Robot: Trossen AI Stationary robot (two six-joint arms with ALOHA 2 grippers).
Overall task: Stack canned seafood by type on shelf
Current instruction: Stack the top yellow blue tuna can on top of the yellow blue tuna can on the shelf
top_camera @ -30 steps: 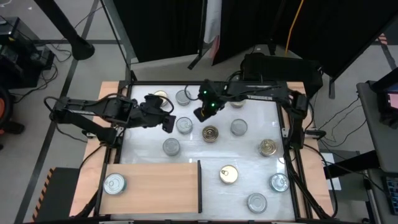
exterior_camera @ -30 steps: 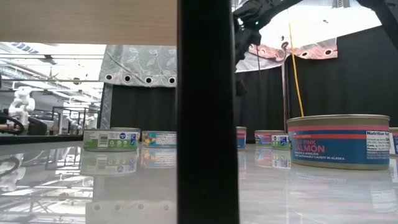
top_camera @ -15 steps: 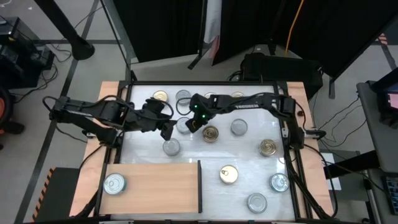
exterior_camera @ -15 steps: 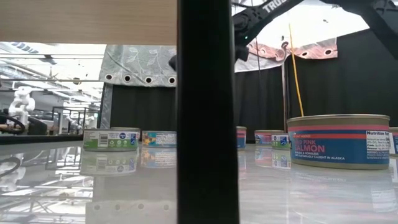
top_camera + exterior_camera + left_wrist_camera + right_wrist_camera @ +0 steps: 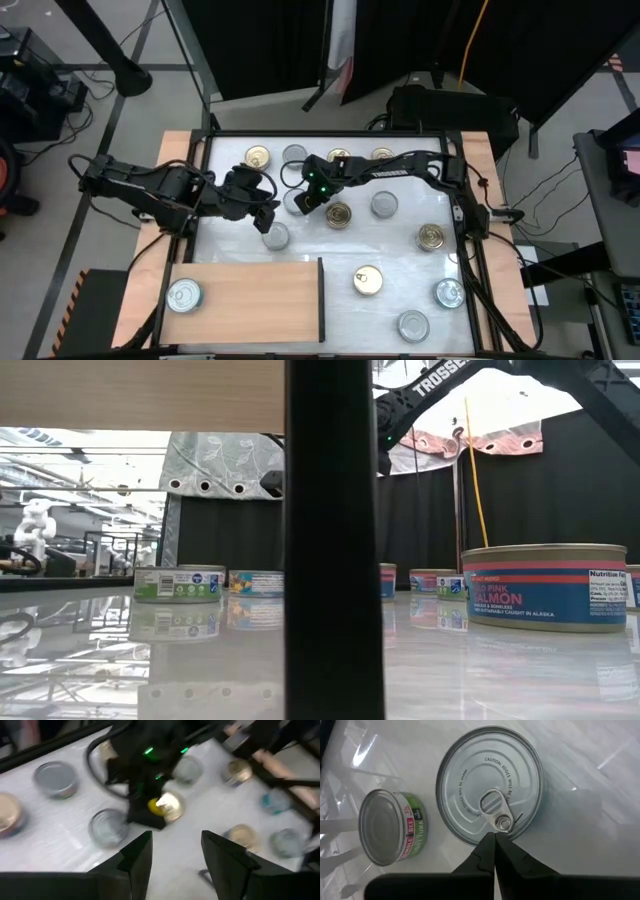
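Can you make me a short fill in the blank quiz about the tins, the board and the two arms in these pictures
1. The wooden shelf holds exactly ____ tin.
2. That tin has a ____ lid.
3. The right gripper, jaws ____, hovers over a silver pull-tab tin.
4. The green label of the tin beside it names ____ as the fish.

Missing words: one; silver; shut; tuna

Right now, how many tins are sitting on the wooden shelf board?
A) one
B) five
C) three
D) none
A: the high view shows a single silver-lidded tin near the left end of the wooden shelf; every other tin in view is on the white tabletop.
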